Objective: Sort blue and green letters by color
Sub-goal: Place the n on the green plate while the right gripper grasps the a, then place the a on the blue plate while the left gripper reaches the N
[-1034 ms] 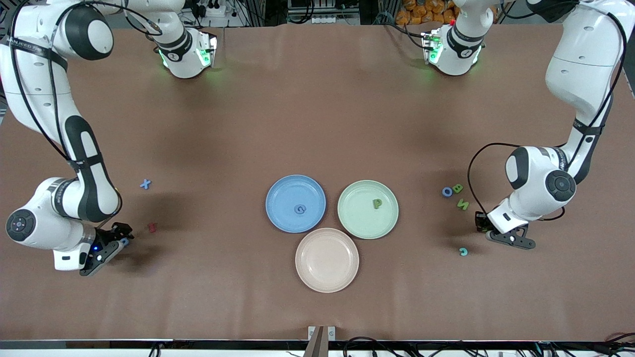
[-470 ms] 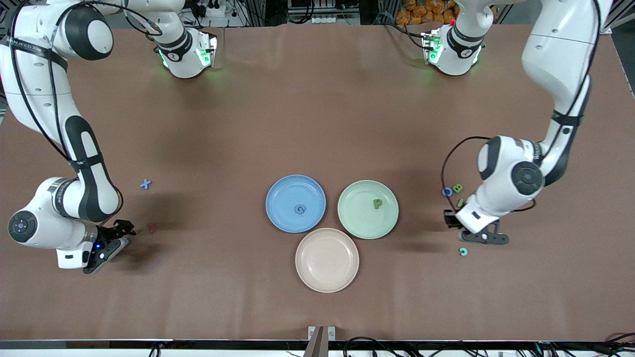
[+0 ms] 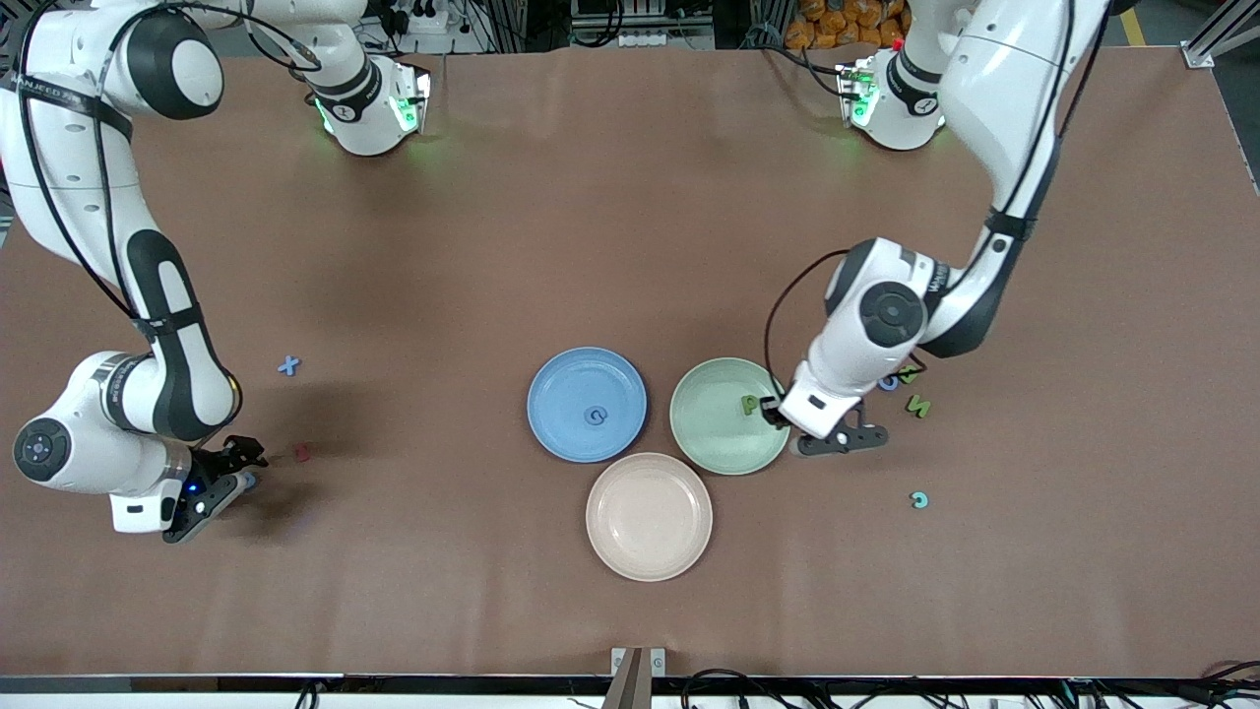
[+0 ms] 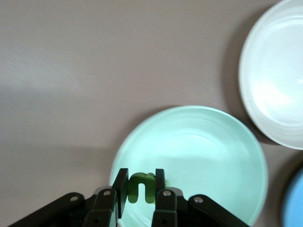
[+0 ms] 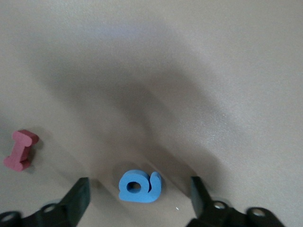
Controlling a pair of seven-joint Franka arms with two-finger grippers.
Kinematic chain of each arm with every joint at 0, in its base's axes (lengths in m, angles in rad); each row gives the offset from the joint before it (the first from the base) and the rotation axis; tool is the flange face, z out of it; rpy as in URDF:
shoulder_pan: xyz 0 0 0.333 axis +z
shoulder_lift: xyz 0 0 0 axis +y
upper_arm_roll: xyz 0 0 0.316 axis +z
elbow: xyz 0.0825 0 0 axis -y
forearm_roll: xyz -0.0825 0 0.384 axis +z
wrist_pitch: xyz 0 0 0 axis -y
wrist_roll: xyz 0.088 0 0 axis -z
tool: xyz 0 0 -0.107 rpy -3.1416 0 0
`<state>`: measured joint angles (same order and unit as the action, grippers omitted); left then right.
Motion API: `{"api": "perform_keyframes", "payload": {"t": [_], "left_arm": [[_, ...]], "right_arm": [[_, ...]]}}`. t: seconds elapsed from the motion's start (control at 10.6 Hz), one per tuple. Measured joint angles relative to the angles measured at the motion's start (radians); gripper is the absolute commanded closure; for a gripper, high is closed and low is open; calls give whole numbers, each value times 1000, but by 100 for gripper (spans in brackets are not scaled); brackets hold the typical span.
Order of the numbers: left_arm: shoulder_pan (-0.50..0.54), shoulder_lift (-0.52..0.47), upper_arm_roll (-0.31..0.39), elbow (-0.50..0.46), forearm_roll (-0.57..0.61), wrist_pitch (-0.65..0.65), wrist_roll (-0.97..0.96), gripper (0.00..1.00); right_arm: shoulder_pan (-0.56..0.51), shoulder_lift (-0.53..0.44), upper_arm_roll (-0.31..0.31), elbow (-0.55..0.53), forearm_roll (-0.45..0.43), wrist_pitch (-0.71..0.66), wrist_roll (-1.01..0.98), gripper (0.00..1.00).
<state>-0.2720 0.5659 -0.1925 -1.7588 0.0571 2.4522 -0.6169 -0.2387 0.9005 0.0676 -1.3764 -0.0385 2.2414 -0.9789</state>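
Left tool point(image 4: 140, 196), clenched on a green letter point(image 4: 142, 187), hangs over the green plate point(image 3: 711, 433) awaiting release; right tool point(image 5: 137, 201), released, straddles a blue letter point(image 5: 139, 186) on the desk point(image 3: 591, 246), next needing closure.

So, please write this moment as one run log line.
left gripper: shut on green letter, over green plate | right gripper: open around blue letter on table | dark red letter beside

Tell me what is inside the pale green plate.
A green foam letter P lies in the pale green plate. The left gripper, clamping another green letter, covers part of its rim.
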Motion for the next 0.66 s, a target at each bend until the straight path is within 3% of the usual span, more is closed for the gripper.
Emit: {"api": "perform_keyframes", "payload": {"t": [0.09, 0.19, 0.28, 0.66], "left_arm": [[-32, 3, 1, 10, -16, -1, -56, 82], [-55, 6, 2, 20, -43, -1, -100, 8], [-70, 11, 2, 26, -63, -2, -136, 0], [-79, 26, 13, 37, -67, -2, -169, 0]], "right_arm": [[0, 0, 0, 2, 0, 2, 0, 100], [0, -1, 0, 6, 0, 2, 0, 100], [0, -3, 1, 6, 0, 1, 0, 100], [14, -14, 11, 8, 0, -24, 32, 100]]}}
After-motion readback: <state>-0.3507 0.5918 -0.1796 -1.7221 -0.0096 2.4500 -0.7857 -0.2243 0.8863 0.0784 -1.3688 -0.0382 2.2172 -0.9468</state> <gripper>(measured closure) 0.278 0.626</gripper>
